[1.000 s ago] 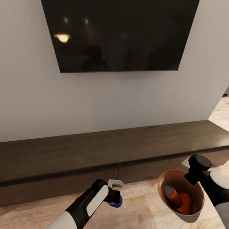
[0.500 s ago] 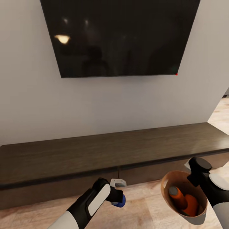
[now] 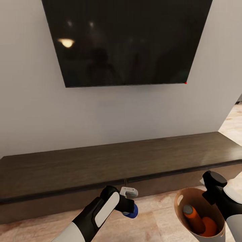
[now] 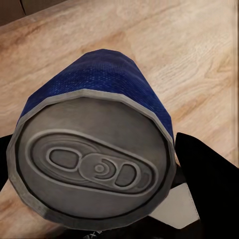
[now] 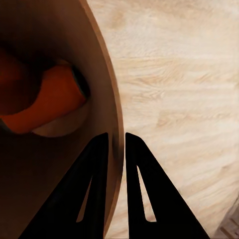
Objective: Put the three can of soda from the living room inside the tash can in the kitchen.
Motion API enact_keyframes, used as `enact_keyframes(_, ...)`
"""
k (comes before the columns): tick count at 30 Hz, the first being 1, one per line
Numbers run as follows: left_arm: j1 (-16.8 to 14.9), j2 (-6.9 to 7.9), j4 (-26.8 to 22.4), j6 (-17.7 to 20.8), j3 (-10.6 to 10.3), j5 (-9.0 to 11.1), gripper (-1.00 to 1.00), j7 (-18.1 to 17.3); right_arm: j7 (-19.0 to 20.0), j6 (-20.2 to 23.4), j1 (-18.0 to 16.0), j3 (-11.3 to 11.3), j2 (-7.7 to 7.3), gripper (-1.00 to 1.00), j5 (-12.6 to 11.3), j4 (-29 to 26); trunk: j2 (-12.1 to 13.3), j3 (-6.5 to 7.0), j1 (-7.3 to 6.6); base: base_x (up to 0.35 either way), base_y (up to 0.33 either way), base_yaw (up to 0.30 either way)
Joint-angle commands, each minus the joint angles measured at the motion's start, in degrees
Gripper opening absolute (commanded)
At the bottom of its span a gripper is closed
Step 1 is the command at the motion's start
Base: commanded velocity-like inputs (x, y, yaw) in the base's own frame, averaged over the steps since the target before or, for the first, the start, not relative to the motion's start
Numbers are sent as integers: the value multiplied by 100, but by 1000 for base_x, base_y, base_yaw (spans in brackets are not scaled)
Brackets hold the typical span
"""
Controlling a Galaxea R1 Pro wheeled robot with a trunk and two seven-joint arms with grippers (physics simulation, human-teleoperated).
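living room wall ahead, black tv [image 3: 126,42] above the long dark cabinet [image 3: 111,164]. my left pincer [image 3: 129,205] clamps the blue can [image 4: 94,154] over the wood floor [image 3: 151,218] — my right pincer [image 5: 117,144] pinches the bin [image 3: 198,215] by its rim, two orange cans [image 3: 198,220] inside.

A blue soda can [image 4: 107,84] lies close to the camera with its grey top [image 4: 92,159] turned toward it; the pull tab [image 4: 92,167] is flat across the lid. Black fingers [image 4: 209,184] of the left end effector [image 4: 99,209] press against the can from about four and eight o'clock. Behind the can runs the light wood floor [image 4: 194,45], and a dark strip [image 4: 27,10] shows at eleven o'clock.
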Motion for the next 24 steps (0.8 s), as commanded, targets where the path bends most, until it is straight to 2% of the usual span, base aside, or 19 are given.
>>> enact_keyframes(1,0,0,-2,3,-4,-1,-100,-60,7,0,-2,-12,2,-100,75,47,42,19,-23,0,0,0)
enact_keyframes(4,0,0,-5,4,-21,0,-100,-198,9,0,-2,-135,4,-100,68,148,162,73,-89,0,0,0)
enact_keyframes(5,0,0,-5,5,-27,0,-100,-222,9,0,-2,-255,5,-100,65,179,202,91,-111,0,0,0)
enact_keyframes(9,0,0,-6,9,-61,-1,-100,-301,8,0,-2,-497,12,-100,61,237,362,163,-199,0,0,0)
enact_keyframes(15,0,0,-97,15,-74,0,-100,-431,-7,-124,-2,-605,28,-100,59,336,603,270,-330,0,0,0)
enact_keyframes(21,0,0,-149,44,-76,2,-100,-487,-136,-194,-2,-703,147,-100,59,624,844,378,-462,0,0,0)
enact_keyframes(24,2,0,-161,48,-76,7,-100,-506,-465,-340,-2,-843,259,-100,25,800,964,432,-528,0,0,0)
